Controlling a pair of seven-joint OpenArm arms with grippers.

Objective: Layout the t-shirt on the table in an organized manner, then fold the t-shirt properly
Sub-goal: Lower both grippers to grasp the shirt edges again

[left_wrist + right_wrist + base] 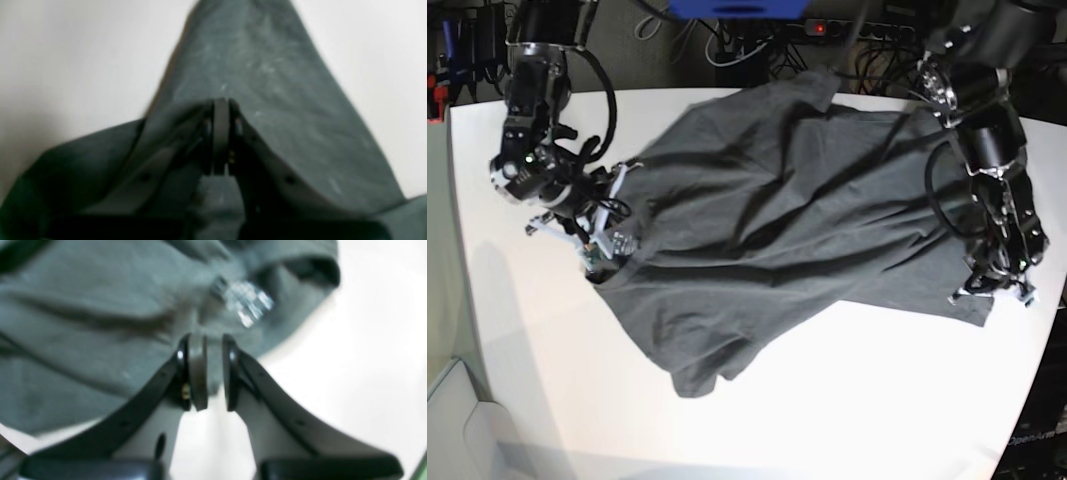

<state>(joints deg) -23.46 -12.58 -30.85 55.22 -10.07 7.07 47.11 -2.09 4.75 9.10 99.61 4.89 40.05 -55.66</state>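
Note:
The dark grey t-shirt (pixel 777 220) lies spread and wrinkled across the white table (pixel 827 400), its far edge near the back of the table. My left gripper (pixel 987 293) is at the shirt's right corner. In the left wrist view it (pixel 221 101) is shut on a fold of the t-shirt (pixel 267 83), which lies beneath both fingers. My right gripper (pixel 599 262) sits at the shirt's left edge. In the right wrist view its jaws (pixel 213 340) stand a narrow gap apart with the t-shirt's cloth held between them, near its neck label (pixel 247 303).
Cables and a power strip (pixel 757 40) run behind the table's far edge. Bare white table (pixel 367 356) lies to the left of the right gripper. The table's rounded left edge borders a pale surface (pixel 447 420).

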